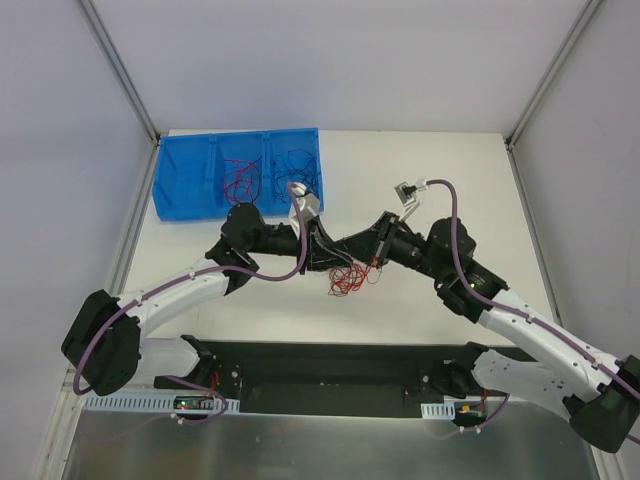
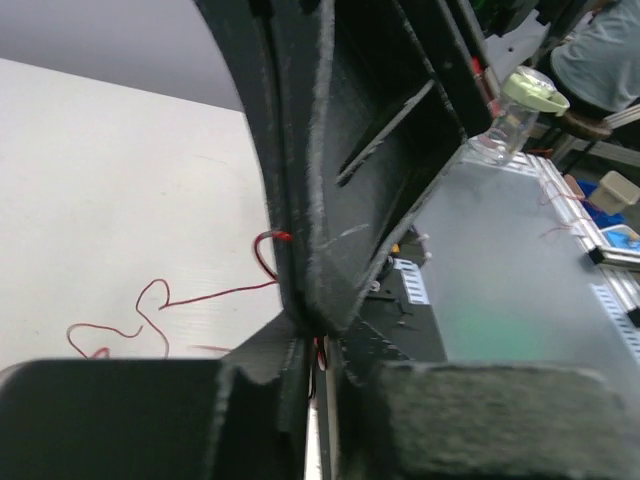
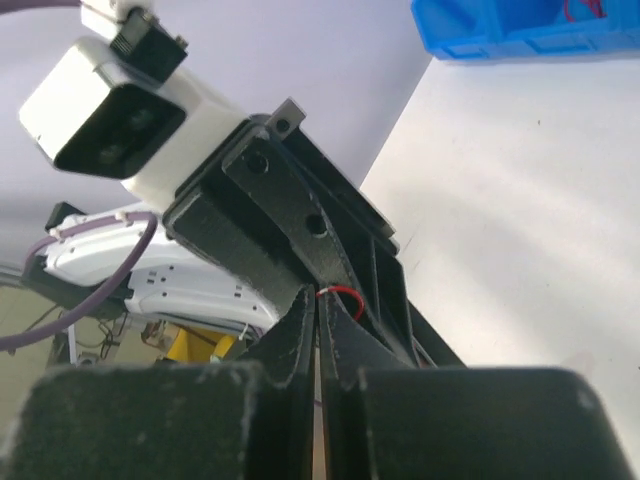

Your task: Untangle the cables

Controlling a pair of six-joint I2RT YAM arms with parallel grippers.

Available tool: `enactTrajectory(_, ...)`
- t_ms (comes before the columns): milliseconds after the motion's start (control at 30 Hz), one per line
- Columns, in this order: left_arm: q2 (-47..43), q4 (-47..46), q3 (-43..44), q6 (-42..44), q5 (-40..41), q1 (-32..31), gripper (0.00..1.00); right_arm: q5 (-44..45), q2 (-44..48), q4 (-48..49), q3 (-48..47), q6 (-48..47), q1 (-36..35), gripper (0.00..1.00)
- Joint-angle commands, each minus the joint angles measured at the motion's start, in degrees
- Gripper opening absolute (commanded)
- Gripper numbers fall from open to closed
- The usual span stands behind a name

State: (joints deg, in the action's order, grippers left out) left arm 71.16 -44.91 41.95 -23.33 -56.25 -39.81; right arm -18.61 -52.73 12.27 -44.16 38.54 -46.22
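Note:
A loose tangle of thin red cables hangs over the white table just below where my two grippers meet. My left gripper is shut on a red cable; in the left wrist view the strand is pinched between its closed fingers, and more red cable hangs over the table to the left. My right gripper faces it tip to tip and is shut on a red cable at its fingertips. Each gripper fills the other's wrist view.
A blue bin with compartments stands at the back left, holding red cables and black cables; its corner shows in the right wrist view. A black base plate runs along the near edge. Frame posts stand at the back corners.

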Motion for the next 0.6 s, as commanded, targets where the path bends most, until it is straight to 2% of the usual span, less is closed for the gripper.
enactTrajectory(0, -0.32, -2.12, 1.29, 0.57, -0.53, -0.27, 0.00, -1.51, 2.10, 3.20, -0.14, 0.31, -0.45, 0.00)
enactTrajectory(67, -0.32, -1.77, 1.29, 1.01, -0.27, -0.27, 0.00, -0.82, 3.06, -0.30, -0.92, -2.32, -0.54, 0.02)
enactTrajectory(100, -0.23, -1.07, 1.46, 1.36, -0.09, -0.35, 0.00, 0.41, 3.77, -4.06, -1.53, -4.07, -0.54, 0.09)
enactTrajectory(200, 0.04, -0.01, 1.64, 1.80, 0.17, -0.35, 0.00, 6.63, 7.89, -16.44, -3.38, -10.49, -0.54, 0.37)
enactTrajectory(300, 0.65, 0.96, 1.99, 1.80, 0.44, -0.27, 0.00, 14.80, 13.25, -29.97, -4.88, -16.82, -0.45, 0.72)
enactTrajectory(367, 1.00, 1.48, 2.34, 1.80, 0.44, -0.35, 0.00, 20.16, 16.59, -36.32, -5.50, -19.81, -0.45, 0.87)
enactTrajectory(433, 1.27, 2.19, 2.69, 1.97, 0.44, -0.27, 0.00, 23.52, 19.49, -41.60, -5.67, -22.01, -0.37, 0.91)
enactTrajectory(567, 1.09, 5.43, 3.66, 3.73, 1.40, -0.27, 0.00, 33.00, 25.03, -50.05, -4.10, -22.90, -0.28, 0.91)
